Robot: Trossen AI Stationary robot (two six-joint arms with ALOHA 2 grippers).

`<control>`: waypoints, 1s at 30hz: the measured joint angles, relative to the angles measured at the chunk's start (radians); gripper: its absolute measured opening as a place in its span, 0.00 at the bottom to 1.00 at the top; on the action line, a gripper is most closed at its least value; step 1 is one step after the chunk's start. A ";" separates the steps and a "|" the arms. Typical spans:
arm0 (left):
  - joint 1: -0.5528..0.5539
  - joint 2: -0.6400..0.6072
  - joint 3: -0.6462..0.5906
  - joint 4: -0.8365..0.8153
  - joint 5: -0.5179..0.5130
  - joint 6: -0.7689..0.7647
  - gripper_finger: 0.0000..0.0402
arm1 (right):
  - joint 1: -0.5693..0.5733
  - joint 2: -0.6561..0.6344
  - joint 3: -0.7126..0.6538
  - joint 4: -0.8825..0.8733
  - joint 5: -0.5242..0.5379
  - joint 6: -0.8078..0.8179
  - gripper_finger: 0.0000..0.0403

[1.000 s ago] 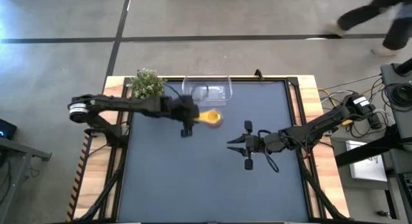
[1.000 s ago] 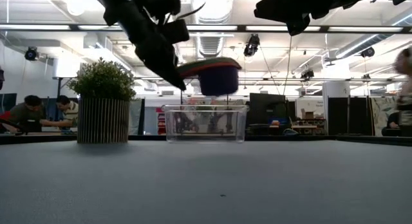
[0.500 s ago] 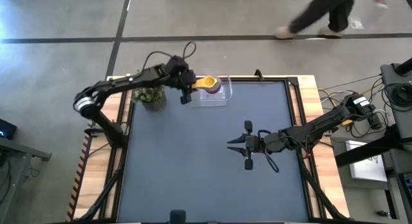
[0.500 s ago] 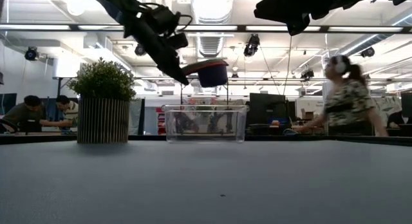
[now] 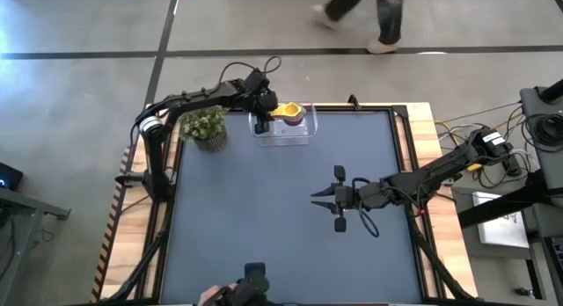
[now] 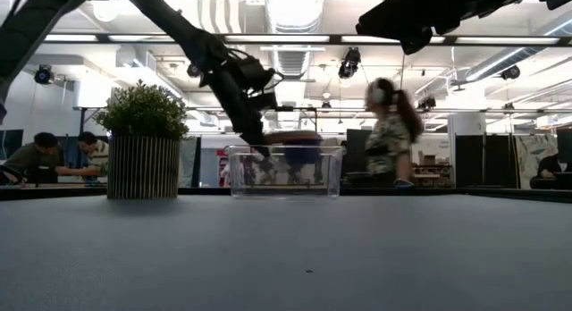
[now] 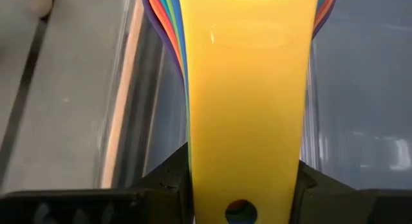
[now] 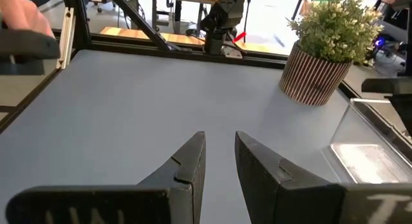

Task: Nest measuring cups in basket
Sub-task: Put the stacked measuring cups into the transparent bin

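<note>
Table (image 5: pixel 281 236): basket (image 5: pixel 283 135), potted plant (image 5: pixel 208 127), a little apart.

The top measuring cup (image 7: pixel 244 102) is yellow, with orange, teal, blue and purple handle edges beneath. The potted plant (image 6: pixel 143 150) is green, its pot striped dark and pale. The table (image 5: pixel 281 227) is blue-grey.

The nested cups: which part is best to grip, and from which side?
The stacked flat handles, probably, approached end-on along their length. The left gripper already holds the cups this way: in the left wrist view the handles lie layered into one flat strip between its fingers, leaving the bowls free over the basket.
</note>
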 joint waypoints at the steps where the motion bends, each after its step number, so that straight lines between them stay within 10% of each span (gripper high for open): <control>1: 0.001 0.009 0.000 0.001 0.000 0.001 0.27 | 0.000 0.000 0.000 0.000 0.000 -0.001 0.18; 24: 0.003 0.097 -0.001 0.030 0.070 0.008 0.28 | 0.000 0.000 0.000 0.008 0.035 -0.011 0.18; 30: 0.003 0.097 -0.001 0.034 0.071 -0.004 0.41 | 0.000 0.000 0.000 0.008 0.035 -0.011 0.18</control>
